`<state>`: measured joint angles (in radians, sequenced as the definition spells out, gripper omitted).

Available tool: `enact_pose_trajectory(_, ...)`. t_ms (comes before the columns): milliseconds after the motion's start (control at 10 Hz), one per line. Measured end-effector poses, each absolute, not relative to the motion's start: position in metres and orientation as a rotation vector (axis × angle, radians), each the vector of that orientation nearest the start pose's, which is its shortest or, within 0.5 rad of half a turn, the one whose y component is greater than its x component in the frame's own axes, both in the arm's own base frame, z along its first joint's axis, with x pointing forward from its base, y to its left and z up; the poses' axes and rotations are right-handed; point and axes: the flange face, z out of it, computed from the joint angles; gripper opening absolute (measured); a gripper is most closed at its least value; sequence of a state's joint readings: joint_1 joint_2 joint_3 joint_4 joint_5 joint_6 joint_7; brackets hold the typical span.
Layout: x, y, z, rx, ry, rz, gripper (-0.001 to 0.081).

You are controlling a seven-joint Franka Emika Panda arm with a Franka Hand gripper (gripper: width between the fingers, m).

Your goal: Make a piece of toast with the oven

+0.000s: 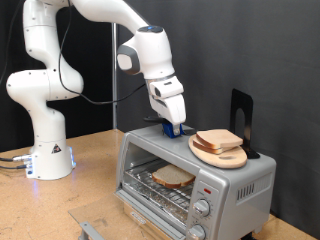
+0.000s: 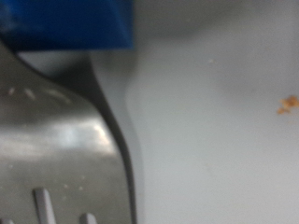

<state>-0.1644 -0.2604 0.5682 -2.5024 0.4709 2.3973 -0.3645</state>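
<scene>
One piece of toast flat on rack inside oven; end effector on oven top, grip state unclear

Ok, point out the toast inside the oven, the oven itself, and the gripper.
toast [image 1: 173, 177], exterior view, middle of the slice lying on the rack inside.
oven [image 1: 232, 181], exterior view, its silver front panel above the knobs.
gripper [image 1: 174, 128], exterior view, fingertips down on the oven's top beside a blue object.

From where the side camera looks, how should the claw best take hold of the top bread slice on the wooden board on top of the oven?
Probably by two opposite crust edges of the bread slice, from above: it lies flat on another slice on the wooden board atop the oven, its top face clear.
</scene>
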Motion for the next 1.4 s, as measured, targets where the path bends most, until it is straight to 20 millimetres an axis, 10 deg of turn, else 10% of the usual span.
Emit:
enact_pose_trajectory(900, 0.438, 0.159, 0.378, -2.838, -0.529, -0.083, 0.0808)
enact_pose_trajectory(1400, 0.432, 0.182, 0.378, -2.795, -0.737, -0.233, 0.0808)
